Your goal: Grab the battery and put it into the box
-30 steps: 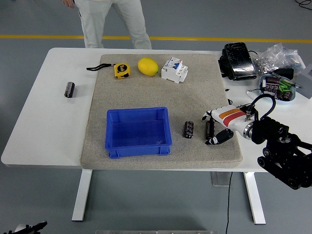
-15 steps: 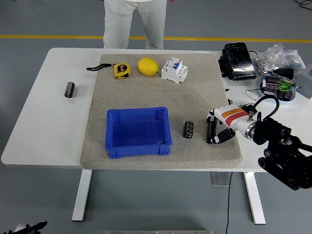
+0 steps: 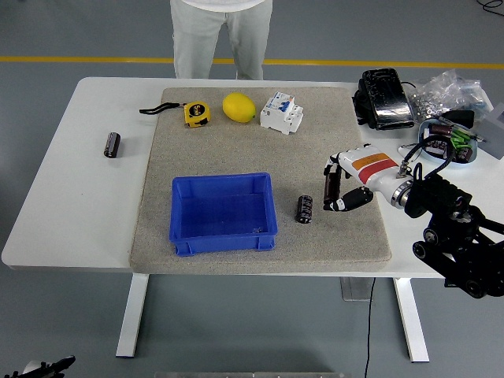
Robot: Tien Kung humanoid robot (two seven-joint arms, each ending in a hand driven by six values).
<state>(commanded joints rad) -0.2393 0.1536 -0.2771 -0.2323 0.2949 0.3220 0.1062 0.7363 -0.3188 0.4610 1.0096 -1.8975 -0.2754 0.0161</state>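
Change: since a second ago the right hand [image 3: 340,189] has been raised off the mat [image 3: 236,142] and carried up and left, toward the box [image 3: 224,213], with a battery [image 3: 332,189] in it.
Meaning: the pickup appears done; transport to the box remains, and release is judged the next step.
Right hand: fingers are closed round the battery, thumb below it; contact is partly hidden, so a firm hold is only probable.
Held battery: a dark cylinder, held roughly upright, clear of the mat, right of the box.
Second battery: another [image 3: 304,209] is left on the mat between hand and box, untouched.
Third battery: one more [image 3: 113,145] lies on the bare table [image 3: 63,213], far left.
Box: blue, open-topped, seemingly empty.
Left hand: partly seen at the bottom left corner.
Person: legs [image 3: 222,35] are seen at the far edge, nearer centre than before.
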